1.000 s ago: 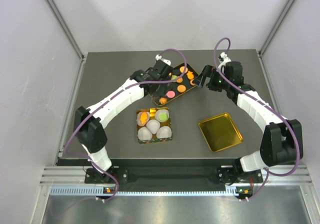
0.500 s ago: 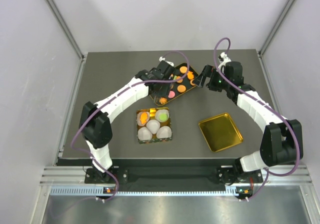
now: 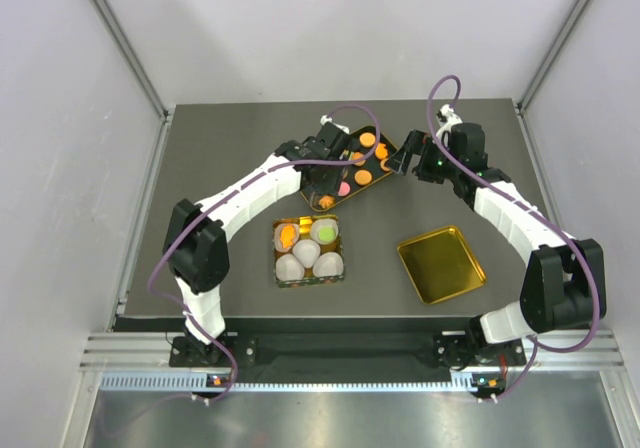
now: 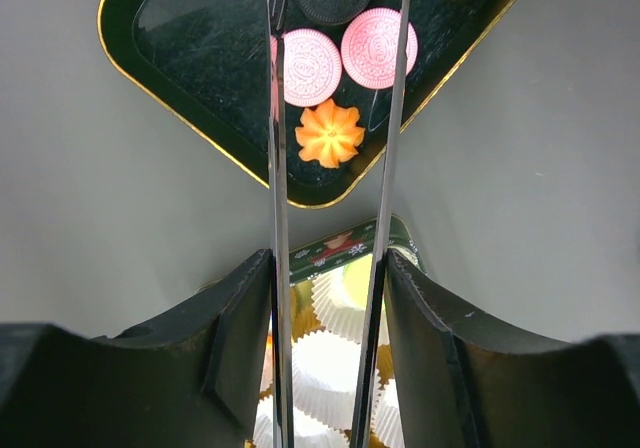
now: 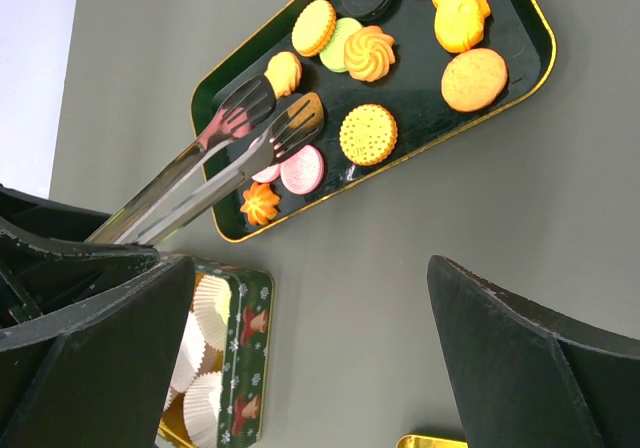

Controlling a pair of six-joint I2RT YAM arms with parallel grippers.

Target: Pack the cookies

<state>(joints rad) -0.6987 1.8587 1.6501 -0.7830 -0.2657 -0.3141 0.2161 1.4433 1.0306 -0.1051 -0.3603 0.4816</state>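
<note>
Since the cookies (image 4: 329,134) lie flat on the glossy black tray (image 4: 190,38) just ahead of the left fingers (image 4: 235,318), which are closed on thin steel tongs (image 4: 275,168), an embossed pink disc (image 4: 309,66) should be pinched gently across its rim. Pleated paper cups (image 4: 330,358) are seen beneath those fingers; the right fingers (image 5: 520,328) are spread wide and empty, with the tray ahead of them.

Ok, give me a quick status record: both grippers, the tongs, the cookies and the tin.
left gripper: shut on the tongs, above the black tray
tongs: tips apart over the pink cookies, nothing gripped
right gripper: open, holding nothing, beside the black tray
cookies: most lie in the black tray
tin: paper cups inside; one holds an orange cookie, one a green cookie
gold tray: right of the tin
</note>
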